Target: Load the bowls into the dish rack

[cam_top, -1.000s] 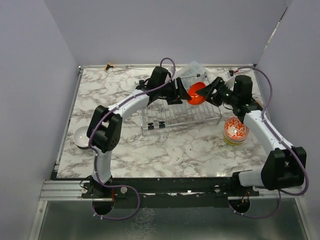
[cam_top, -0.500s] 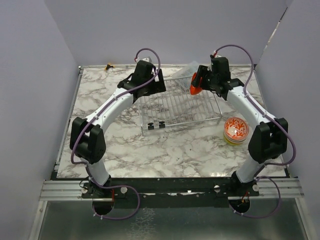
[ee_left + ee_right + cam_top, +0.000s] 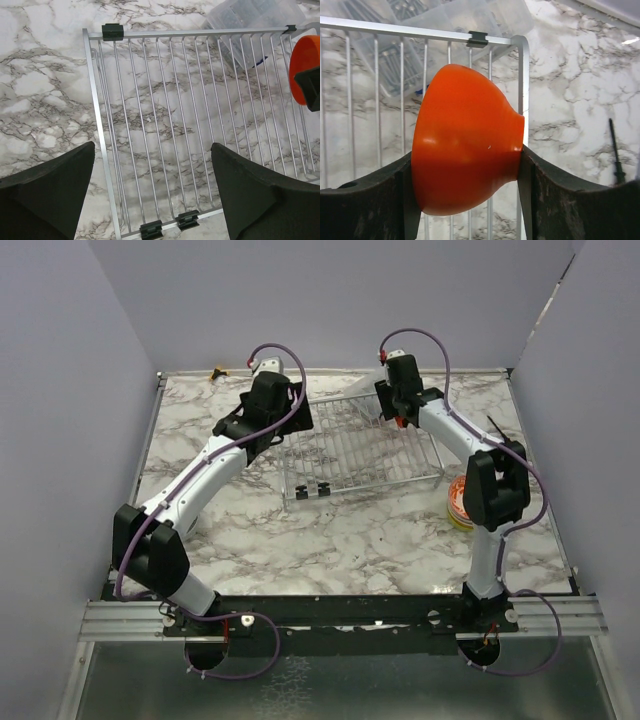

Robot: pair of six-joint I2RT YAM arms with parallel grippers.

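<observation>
Right hand: clamped on an orange bowl, one finger at the rim side and one at the base. The bowl is turned on edge and held above the far right corner of the dish rack, beside a black corner clip; contact with the wires cannot be told. Left hand: fingers spread wide, holding nothing, over the rack's left half. Rack: silver wire grid, flat on the marble bench. Clear plastic box: dark small parts inside, lying against the far rail, its near end showing through the wires close to the held bowl. Stack of bowls: right of the rack, partly hidden by the right arm. Thin dark tool: on the bench right of the rack. Orange-handled screwdriver: far left corner, well apart.
</observation>
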